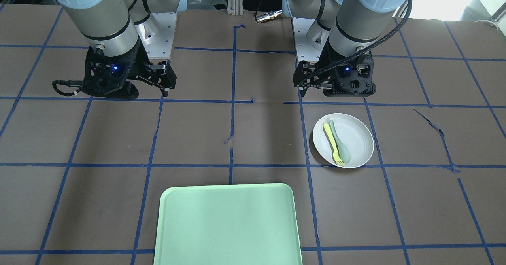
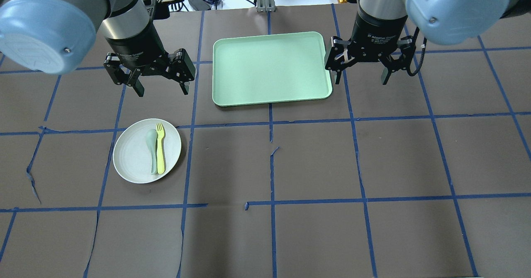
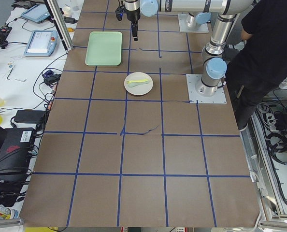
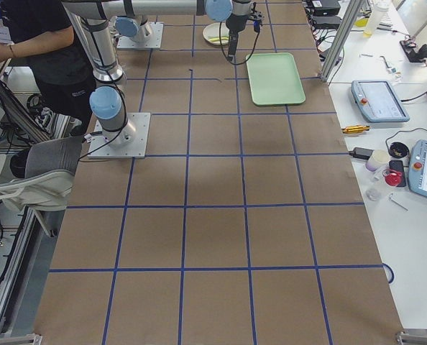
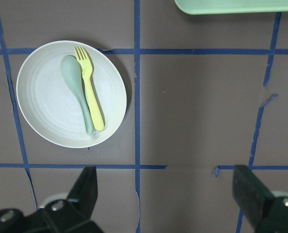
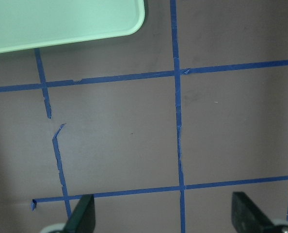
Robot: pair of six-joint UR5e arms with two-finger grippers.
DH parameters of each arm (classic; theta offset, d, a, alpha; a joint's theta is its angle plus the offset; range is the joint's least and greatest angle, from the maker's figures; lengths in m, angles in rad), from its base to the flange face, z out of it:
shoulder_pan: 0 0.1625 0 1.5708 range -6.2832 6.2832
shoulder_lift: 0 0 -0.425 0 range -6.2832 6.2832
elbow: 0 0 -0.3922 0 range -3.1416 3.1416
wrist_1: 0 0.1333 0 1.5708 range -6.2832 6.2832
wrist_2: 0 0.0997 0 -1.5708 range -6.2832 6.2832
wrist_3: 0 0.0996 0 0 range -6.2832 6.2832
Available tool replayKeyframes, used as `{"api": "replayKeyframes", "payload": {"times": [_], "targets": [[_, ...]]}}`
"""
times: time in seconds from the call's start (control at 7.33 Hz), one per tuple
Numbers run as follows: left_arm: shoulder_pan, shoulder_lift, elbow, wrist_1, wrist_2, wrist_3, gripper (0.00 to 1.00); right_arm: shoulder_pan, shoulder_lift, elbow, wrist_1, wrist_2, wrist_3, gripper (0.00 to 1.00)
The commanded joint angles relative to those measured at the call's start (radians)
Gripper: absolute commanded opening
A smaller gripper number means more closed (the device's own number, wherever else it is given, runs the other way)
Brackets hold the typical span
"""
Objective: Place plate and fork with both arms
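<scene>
The off-white plate (image 2: 132, 158) lies on the table on my left side. The pale-yellow fork (image 2: 160, 147) lies on it beside a grey-green spoon (image 2: 152, 149). My left gripper (image 2: 162, 89) is open and empty, hanging above the table just beyond the plate. In the left wrist view the plate (image 5: 44, 102) and fork (image 5: 91, 94) lie ahead of the open fingers (image 5: 86, 189). My right gripper (image 2: 361, 79) is open and empty, hanging by the right edge of the tray. The plate (image 1: 355, 136) and fork (image 1: 333, 145) also show in the front view.
A large mint-green tray (image 2: 269, 68) lies at the table's far middle, between the two grippers. Blue tape lines cross the brown table cover. A person in black (image 3: 264, 58) stands beside the robot's base. Tablets and cables lie off the table's far edge.
</scene>
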Motion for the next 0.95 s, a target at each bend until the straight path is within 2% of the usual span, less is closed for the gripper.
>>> {"api": "replayKeyframes", "payload": {"times": [0.0,0.82], "targets": [[0.001,0.003,0.001,0.0,-0.001,0.002,1.0,0.0,-0.002,-0.002,0.0,0.0,0.003,1.0],[0.003,0.003,-0.005,0.001,0.006,0.002,1.0,0.0,0.008,0.004,-0.009,-0.004,0.003,1.0]]}}
